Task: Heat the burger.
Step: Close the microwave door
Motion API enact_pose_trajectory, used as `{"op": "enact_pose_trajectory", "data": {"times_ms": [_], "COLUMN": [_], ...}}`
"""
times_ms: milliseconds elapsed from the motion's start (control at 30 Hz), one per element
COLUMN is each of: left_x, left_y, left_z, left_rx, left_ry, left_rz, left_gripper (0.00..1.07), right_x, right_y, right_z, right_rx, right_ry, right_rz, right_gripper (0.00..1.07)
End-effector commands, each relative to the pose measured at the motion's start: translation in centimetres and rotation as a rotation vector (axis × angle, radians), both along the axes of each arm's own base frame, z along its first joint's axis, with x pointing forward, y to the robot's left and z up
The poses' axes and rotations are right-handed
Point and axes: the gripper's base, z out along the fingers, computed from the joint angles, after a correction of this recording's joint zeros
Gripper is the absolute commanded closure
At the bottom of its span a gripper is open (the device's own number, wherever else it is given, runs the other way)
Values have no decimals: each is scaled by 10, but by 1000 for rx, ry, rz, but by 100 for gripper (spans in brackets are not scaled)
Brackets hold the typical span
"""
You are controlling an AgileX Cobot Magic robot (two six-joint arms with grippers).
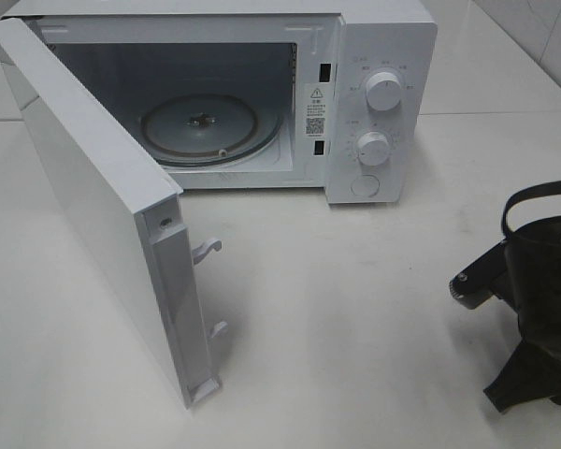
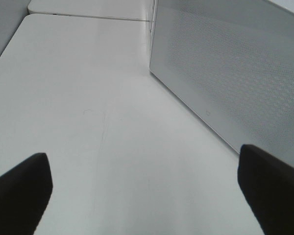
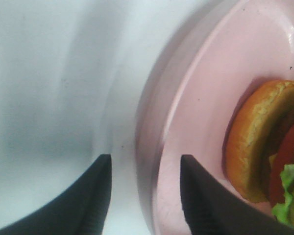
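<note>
The burger [image 3: 264, 147], golden-brown bun with green lettuce and red filling, lies on its side on a pink plate [image 3: 206, 98] in the right wrist view only. My right gripper [image 3: 144, 191] is open and straddles the plate's rim, one finger [image 3: 90, 196] outside on the white table and one [image 3: 201, 196] over the plate. In the exterior view only the right arm [image 1: 533, 299] shows at the right edge; burger and plate are out of view there. My left gripper [image 2: 147, 196] is open and empty, high over the table beside the microwave door [image 2: 235, 73].
A white microwave [image 1: 374, 56] stands at the back with its door [image 1: 84, 187] swung wide open toward the front left. Its glass turntable [image 1: 206, 126] is bare. The white table [image 1: 355, 327] stretches in front of it.
</note>
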Motion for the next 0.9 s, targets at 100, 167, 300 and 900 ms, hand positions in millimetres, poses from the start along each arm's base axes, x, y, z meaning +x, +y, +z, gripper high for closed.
{"op": "enact_pose_trajectory", "data": {"times_ms": [100, 167, 300, 900], "left_x": [0, 0, 0, 0], "left_y": [0, 0, 0, 0], "left_z": [0, 0, 0, 0], "left_rx": [-8, -8, -8, -8], "left_ry": [-12, -12, -12, -12], "left_rz": [6, 6, 6, 6], "left_gripper": [10, 10, 10, 10], "right_x": [-5, -6, -13, -53], "right_y": [-1, -1, -3, -5], "right_z": [26, 31, 55, 132], "right_rx": [89, 108, 194, 560], "right_ry": [-48, -60, -120, -172], "right_rz": [9, 12, 31, 173], "right_gripper": [54, 51, 37, 32]}}
